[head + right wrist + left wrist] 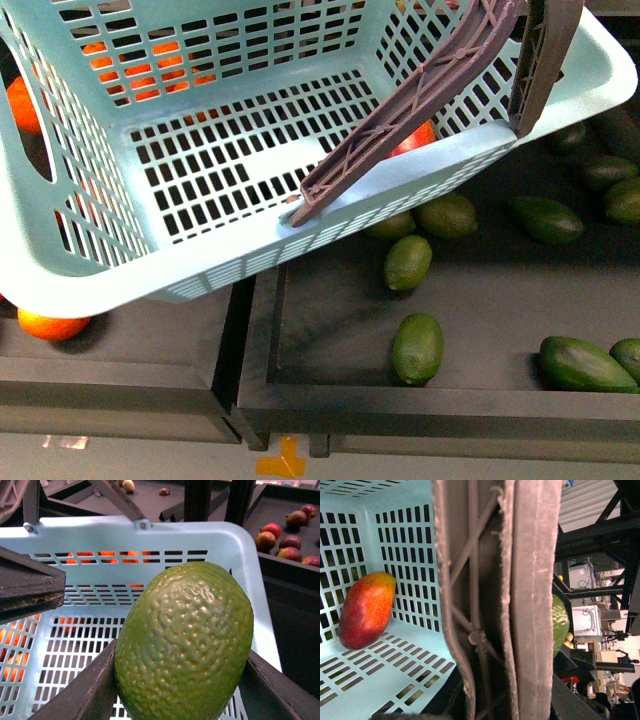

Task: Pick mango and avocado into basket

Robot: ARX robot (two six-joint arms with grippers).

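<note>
- Turquoise plastic basket [90, 270], tilted above dark trays [330, 330] of loose green fruit [417, 347], an orange [50, 325] just under its near corner.
- Inside, on the slotted floor against a wall: the red-and-orange mango [367, 610].
- Pinched between the dark fingers [85, 690] of the right gripper [182, 692], closed snugly on both sides: the pebbled green avocado [185, 645], poised over the open basket.
- Left gripper unseen, grip impossible to tell; only the brown-grey handle [530, 605] close against its camera.

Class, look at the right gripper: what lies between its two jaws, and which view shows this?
The avocado. The right wrist view shows it clamped between the right gripper's dark jaws, over the basket.
</note>
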